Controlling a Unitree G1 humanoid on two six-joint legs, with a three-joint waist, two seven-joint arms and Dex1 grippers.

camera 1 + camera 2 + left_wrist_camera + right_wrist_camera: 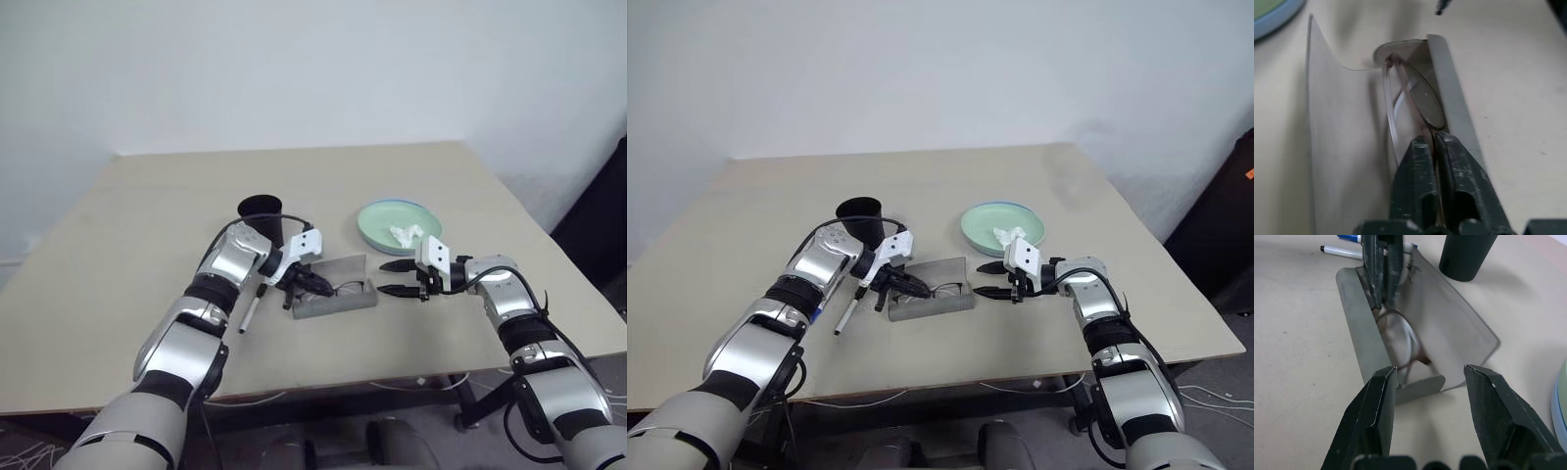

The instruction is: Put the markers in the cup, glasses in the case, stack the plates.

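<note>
Round-lensed wire glasses — inside grey case

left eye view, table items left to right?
marker → cup → case, lid open, glasses inside → right gripper. Plates sit farther back, above the right gripper.

- The glasses are partly covered by the left gripper inside the case.
- The blue-capped marker is mostly hidden by the left arm.
- The lower plate is largely hidden under the green plate.
</note>
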